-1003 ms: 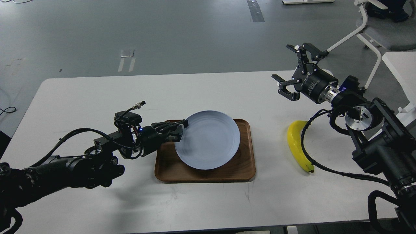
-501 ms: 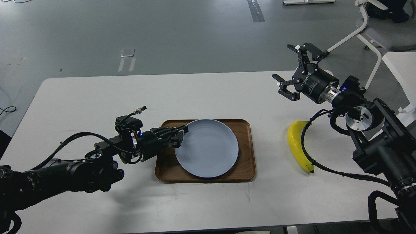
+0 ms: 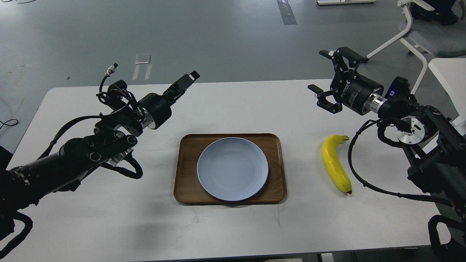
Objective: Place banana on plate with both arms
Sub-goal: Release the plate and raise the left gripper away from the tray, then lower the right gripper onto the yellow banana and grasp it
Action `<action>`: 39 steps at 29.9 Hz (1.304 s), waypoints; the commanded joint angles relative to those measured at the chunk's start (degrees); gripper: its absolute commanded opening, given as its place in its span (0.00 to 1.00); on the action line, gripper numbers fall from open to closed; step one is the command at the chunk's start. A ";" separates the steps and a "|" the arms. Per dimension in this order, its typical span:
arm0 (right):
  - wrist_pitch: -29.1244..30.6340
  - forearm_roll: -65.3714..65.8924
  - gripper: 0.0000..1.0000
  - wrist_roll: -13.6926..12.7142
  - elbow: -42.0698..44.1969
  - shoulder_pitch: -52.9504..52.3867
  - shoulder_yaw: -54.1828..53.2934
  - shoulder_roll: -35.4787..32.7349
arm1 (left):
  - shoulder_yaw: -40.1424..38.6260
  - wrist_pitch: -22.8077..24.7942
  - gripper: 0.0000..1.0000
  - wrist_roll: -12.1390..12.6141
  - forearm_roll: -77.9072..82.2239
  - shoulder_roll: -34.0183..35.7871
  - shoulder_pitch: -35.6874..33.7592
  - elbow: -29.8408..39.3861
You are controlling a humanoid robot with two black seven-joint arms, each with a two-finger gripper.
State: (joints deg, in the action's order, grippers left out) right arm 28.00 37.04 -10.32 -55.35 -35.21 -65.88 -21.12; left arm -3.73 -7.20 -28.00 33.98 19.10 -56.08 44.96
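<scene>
The yellow banana point(image 3: 335, 164) lies on the white table right of the tray, stem end far, dark tip near. The pale blue-grey plate point(image 3: 233, 168) lies flat on the brown wooden tray point(image 3: 186, 189) at the table's middle. My left gripper point(image 3: 186, 80) is raised above the table, far and left of the plate, pointing up and right; its fingers look like one narrow dark shape. My right gripper point(image 3: 323, 79) is open and empty, held in the air beyond the banana near the table's far right edge.
The white table point(image 3: 109, 218) carries only the tray, plate and banana. A white chair point(image 3: 418, 36) and another white table corner point(image 3: 449, 72) stand at the far right. My right arm's cable point(image 3: 355, 171) hangs just right of the banana.
My left gripper has come off the plate's left rim and risen up and to the far left. The plate, tilted before, now lies flat on the tray. My right arm shifted slightly, uncovering the banana.
</scene>
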 commanded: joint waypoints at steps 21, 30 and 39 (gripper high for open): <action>0.00 56.56 0.94 -3.99 -28.15 3.83 26.33 -23.27 | -20.97 17.04 0.98 18.43 -26.68 7.27 1.94 -0.14; -4.27 56.39 0.83 -11.64 -26.65 6.03 29.76 -18.62 | -20.97 17.31 0.98 15.61 -26.24 9.73 3.78 0.92; -4.01 56.65 0.71 -13.58 -26.03 6.03 32.13 -17.20 | -20.88 17.31 0.98 15.52 -25.89 10.26 4.23 0.92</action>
State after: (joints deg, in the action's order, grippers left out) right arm 23.64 93.53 -23.13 -81.43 -29.18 -35.40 -38.36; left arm -24.69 10.10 -12.47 7.95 29.40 -51.80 45.88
